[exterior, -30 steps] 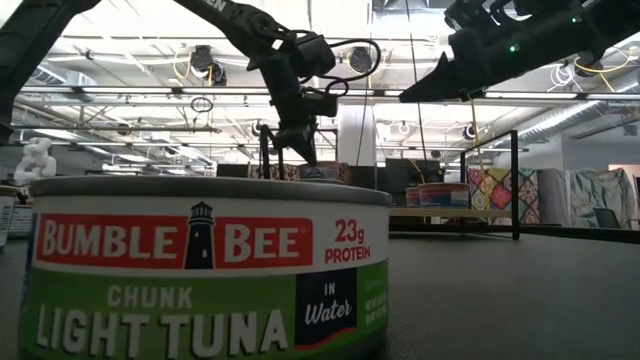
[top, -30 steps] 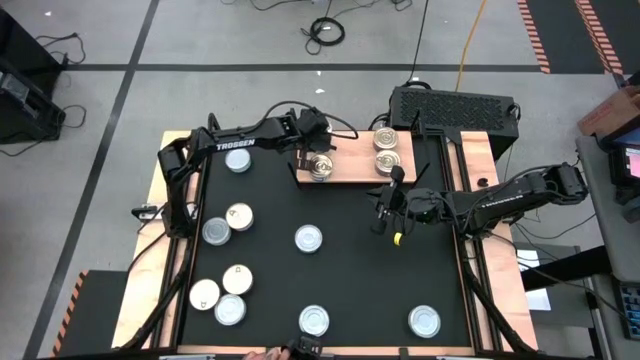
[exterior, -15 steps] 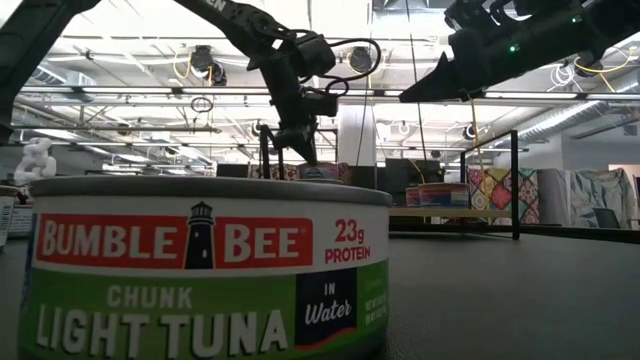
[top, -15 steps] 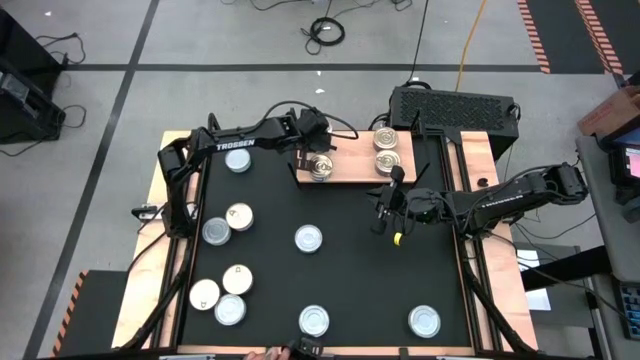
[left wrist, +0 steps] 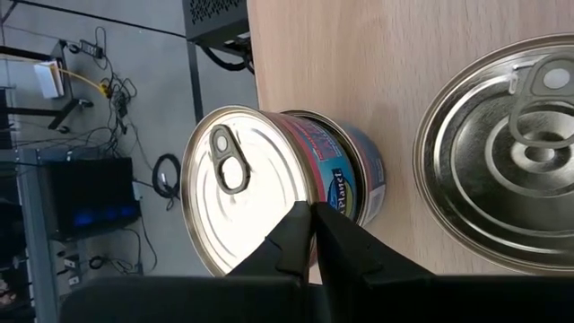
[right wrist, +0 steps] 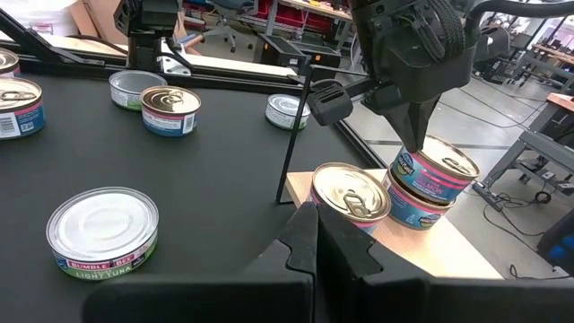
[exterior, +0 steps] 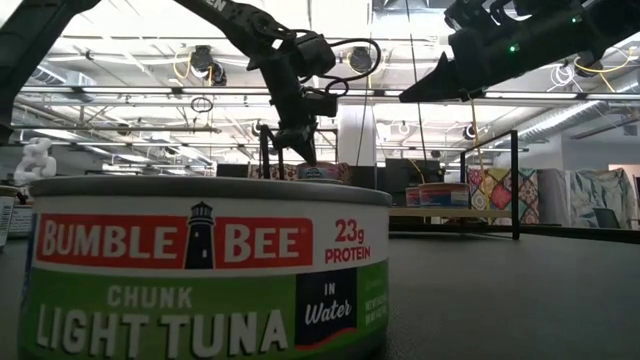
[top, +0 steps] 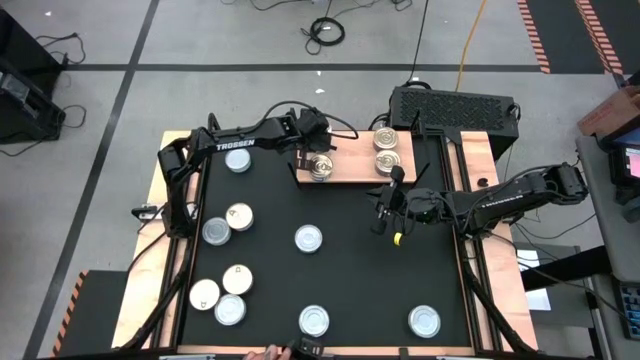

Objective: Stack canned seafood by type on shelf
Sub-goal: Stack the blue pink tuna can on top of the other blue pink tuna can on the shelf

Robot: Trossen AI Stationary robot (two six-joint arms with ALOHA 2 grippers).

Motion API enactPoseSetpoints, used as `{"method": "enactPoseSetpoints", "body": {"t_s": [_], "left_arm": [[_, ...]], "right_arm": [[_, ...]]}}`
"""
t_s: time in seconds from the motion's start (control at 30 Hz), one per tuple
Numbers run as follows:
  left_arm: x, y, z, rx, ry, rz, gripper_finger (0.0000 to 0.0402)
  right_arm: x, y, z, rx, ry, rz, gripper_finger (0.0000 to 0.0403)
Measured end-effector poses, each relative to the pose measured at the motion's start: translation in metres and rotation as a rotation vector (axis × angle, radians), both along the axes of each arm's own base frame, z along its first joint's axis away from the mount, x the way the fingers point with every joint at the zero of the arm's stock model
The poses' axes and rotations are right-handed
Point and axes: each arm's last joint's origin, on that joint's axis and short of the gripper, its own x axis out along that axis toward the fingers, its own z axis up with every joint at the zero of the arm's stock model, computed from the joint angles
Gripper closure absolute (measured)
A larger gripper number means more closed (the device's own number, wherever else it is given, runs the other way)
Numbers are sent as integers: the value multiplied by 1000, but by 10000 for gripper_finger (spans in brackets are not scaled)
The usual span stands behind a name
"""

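The light-wood shelf (top: 350, 172) lies at the far middle of the black mat. At its left end two pink-and-blue-labelled tins stand stacked (right wrist: 432, 182), with a single tin (right wrist: 352, 196) beside them. Two gold-topped tins (top: 386, 150) sit at its right end. My left gripper (left wrist: 311, 212) points down at the stack's top tin (left wrist: 235, 202), its fingers almost together. My right gripper (right wrist: 314, 235) hovers shut above the mat, right of the middle (top: 385, 215), with nothing in it. Several loose tins (top: 308, 238) lie on the mat. My left gripper meets the top tin at its rim (left wrist: 305, 199), on the side away from the pull tab. One fingertip lies over the lid and the other against the labelled side wall, coming from above at a slant. The tin sits level on the tin below it.
Thin black posts (right wrist: 300, 117) stand at the shelf's edges. A black perforated box (top: 455, 105) sits behind the shelf at the far right. A green-labelled tuna tin (exterior: 200, 270) stands at the near edge, close to the low camera. Bare mat lies between the loose tins.
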Motion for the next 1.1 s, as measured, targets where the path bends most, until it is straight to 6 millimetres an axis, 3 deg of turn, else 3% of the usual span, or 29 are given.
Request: {"method": "enactPoseSetpoints", "body": {"t_s": [0.37,0.63,0.97,1.1], "left_arm": [[3,-6,0,-5,15,-95,381],[5,-14,6,75,39,-68,381],[-4,-61,60,133,-93,-120,381],[-25,-85,90,84,-167,-88,381]], "right_arm": [[0,0,0,0,3,0,403],[0,0,-1,0,4,1,403],[0,0,0,1,2,3,403],[0,1,0,4,-1,8,403]]}}
